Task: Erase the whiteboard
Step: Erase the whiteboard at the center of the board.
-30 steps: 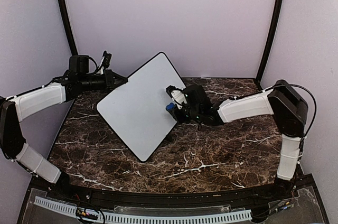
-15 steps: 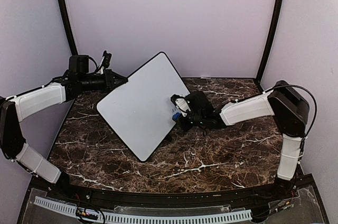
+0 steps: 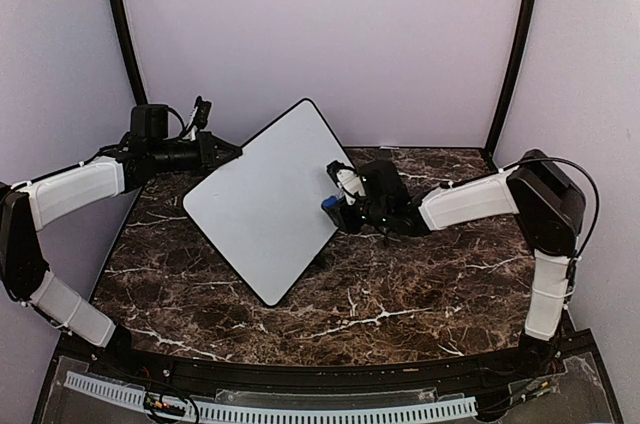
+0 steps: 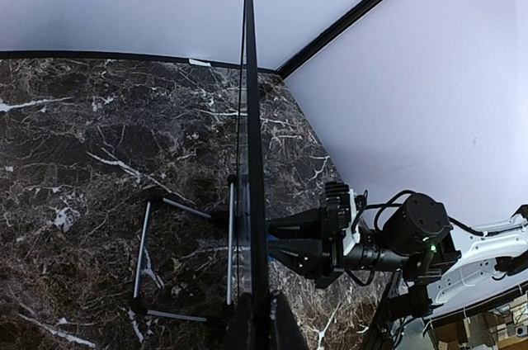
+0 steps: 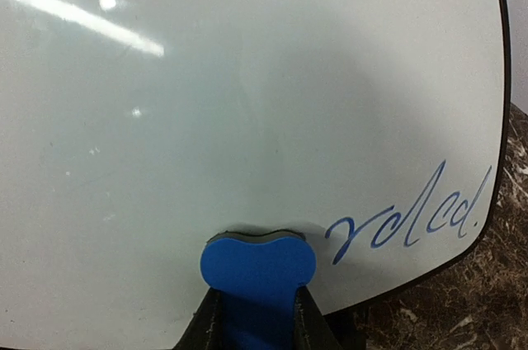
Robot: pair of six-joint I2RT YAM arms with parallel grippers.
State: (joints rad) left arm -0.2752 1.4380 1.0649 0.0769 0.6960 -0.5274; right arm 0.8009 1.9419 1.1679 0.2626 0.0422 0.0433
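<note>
the biggest thing here is the dark brown marble-look tabletop (image 3: 420, 294), boxed in by pale lilac walls (image 3: 320, 34) with black corner posts (image 3: 513, 44) at the back. the large flat white whiteboard (image 3: 260, 204) with its thin black rim stands tipped up on the left-middle of the table. from the top camera it's turned like a diamond, one corner up near the back wall and the lowest corner toward the front edge. bare marble shows along the front and across the right side under the right arm. the left wall sits close behind the left arm.

the left gripper (image 3: 232, 152) is clamped tight on the middle of the board's upper-left edge. its wrist camera sees the board edge-on, with a thin metal wire stand (image 4: 144, 243) on the far side from the other arm. the right gripper (image 3: 335, 204) is narrowed around a small blue eraser block (image 5: 258, 266), holding it up against the board face near the right edge. blue cursive handwriting (image 5: 404, 218) sits in the corner just right of the eraser, tight to the rim and not touching the eraser.
</note>
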